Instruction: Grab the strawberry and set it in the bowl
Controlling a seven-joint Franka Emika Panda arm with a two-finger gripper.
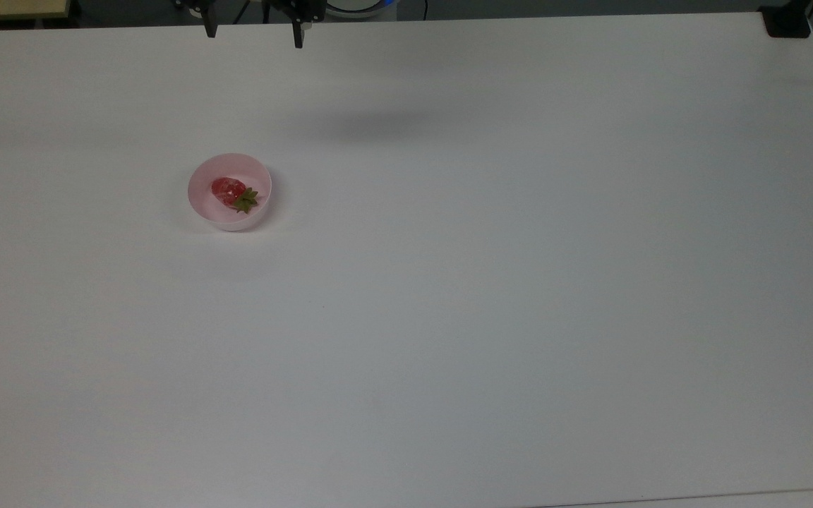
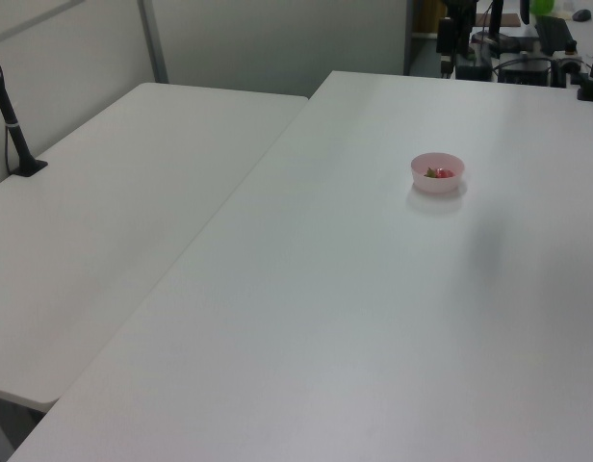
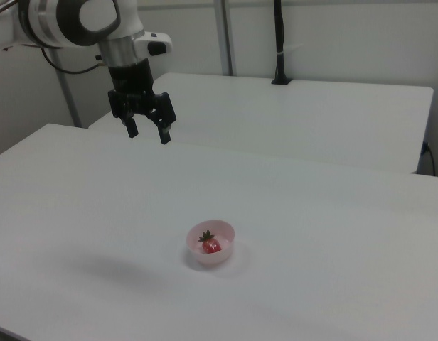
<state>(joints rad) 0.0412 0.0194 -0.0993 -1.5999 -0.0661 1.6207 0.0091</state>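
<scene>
Top view cuts the gripper (image 1: pixel 253 32) off at the frame edge, just two finger ends showing; jaws wide, holding nothing, high above the white table (image 1: pixel 491 296). Strawberry (image 1: pixel 230 192) lies inside the pink bowl (image 1: pixel 198 201). A second white table (image 2: pixel 114 212) stands alongside. No writing legible.

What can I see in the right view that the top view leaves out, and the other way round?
The right view shows the robot arm itself, with its open gripper hanging high above the table, and a second table behind with a black post on it. The top view shows the whole tabletop from above, with a black clamp at the top view's upper right corner, and just the tips of the fingers at its upper edge. Both show the pink bowl with the strawberry lying inside it.
</scene>
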